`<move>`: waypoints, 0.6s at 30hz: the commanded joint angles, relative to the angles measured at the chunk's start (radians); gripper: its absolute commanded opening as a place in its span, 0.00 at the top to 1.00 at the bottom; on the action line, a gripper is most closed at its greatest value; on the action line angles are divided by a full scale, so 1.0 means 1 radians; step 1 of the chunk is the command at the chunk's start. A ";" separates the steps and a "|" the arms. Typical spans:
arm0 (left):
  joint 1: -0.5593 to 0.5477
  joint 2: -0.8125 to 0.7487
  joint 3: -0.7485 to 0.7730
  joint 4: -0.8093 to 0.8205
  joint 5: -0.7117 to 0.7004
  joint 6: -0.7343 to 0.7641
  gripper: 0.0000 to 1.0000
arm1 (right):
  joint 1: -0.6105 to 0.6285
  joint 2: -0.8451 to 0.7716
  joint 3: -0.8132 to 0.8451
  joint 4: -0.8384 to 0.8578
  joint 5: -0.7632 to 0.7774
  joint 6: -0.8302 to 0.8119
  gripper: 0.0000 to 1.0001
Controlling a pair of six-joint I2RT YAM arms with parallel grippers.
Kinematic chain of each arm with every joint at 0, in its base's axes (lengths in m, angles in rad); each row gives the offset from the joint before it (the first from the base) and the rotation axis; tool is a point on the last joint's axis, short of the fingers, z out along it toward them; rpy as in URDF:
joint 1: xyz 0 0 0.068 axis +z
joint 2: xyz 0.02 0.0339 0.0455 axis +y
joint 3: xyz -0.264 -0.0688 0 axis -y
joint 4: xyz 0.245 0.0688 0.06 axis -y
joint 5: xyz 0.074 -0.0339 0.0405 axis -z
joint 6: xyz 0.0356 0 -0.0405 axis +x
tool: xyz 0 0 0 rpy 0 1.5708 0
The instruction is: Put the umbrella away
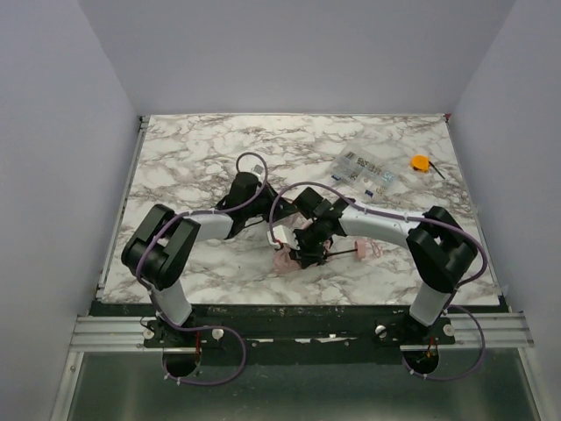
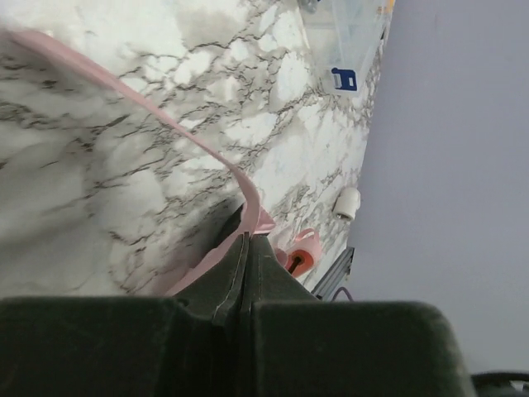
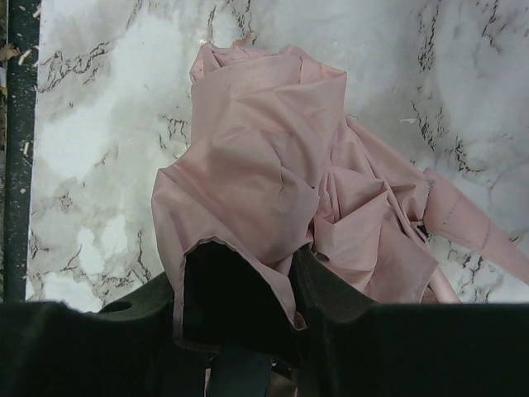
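Note:
The umbrella (image 1: 285, 260) lies near the table's front centre as a crumpled pale pink bundle (image 3: 264, 157). Its thin dark shaft runs right to a small pink handle (image 1: 368, 250), which also shows in the left wrist view (image 2: 302, 252). My left gripper (image 1: 280, 237) is shut (image 2: 246, 236) on a narrow pink strip (image 2: 165, 124) of the umbrella, which stretches away up and left over the marble. My right gripper (image 1: 308, 253) sits over the bundle, jaws closed part-way (image 3: 240, 269) on pink fabric that drapes between them.
A clear plastic box with small parts in compartments lies at the back right, its blue tag (image 2: 344, 78) visible from the left wrist. An orange object (image 1: 421, 163) sits beside it. A dark rail (image 3: 18, 149) borders the table's front edge.

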 commanded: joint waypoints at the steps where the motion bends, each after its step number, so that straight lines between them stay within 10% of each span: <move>1: -0.036 0.058 0.146 -0.178 -0.071 0.058 1.00 | 0.034 0.090 -0.088 0.043 0.244 -0.008 0.95; 18: -0.055 0.142 0.375 -0.430 -0.191 0.180 1.00 | 0.076 0.018 -0.118 0.089 0.227 -0.011 0.96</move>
